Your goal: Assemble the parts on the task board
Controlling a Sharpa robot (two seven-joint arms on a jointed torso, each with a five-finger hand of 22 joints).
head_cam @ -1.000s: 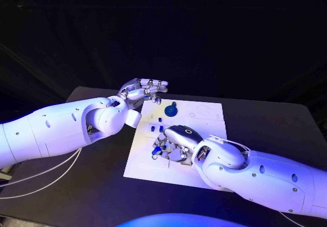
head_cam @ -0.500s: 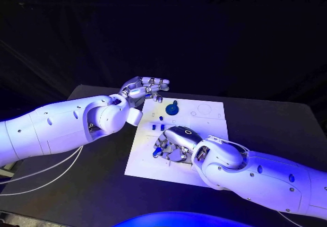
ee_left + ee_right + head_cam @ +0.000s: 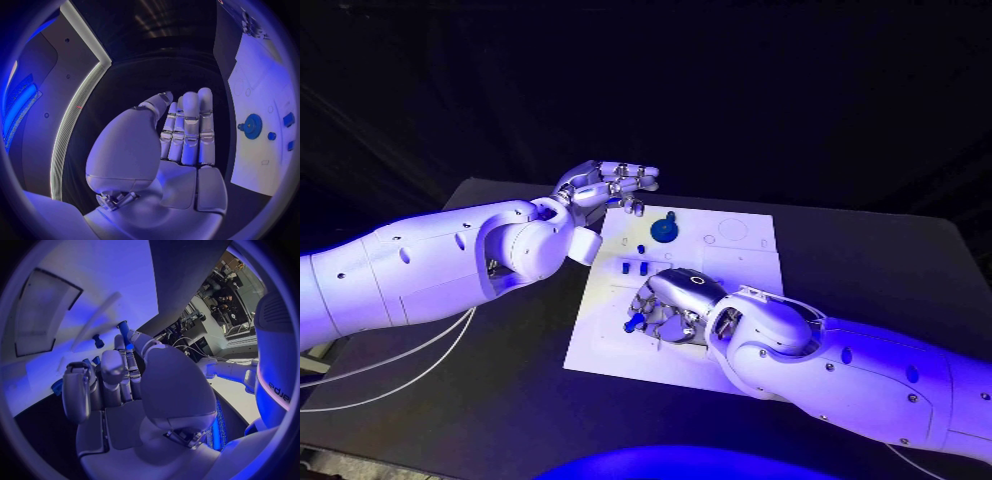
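Right hand (image 3: 672,305) low over the near-left part of the board (image 3: 733,262), fingers curled round a small blue part (image 3: 633,322) at its fingertips — the wrist view shows a blue peg (image 3: 123,329) pinched between thumb and finger. Whether the part touches the board cannot be told. Left hand (image 3: 606,188) hovers off the board's far-left corner, fingers loosely apart, holding nothing. Blue gear (image 3: 664,231) lies on the far side, nearer the left hand; two small blocks (image 3: 635,268) sit between gear and right hand — likely the next stations.
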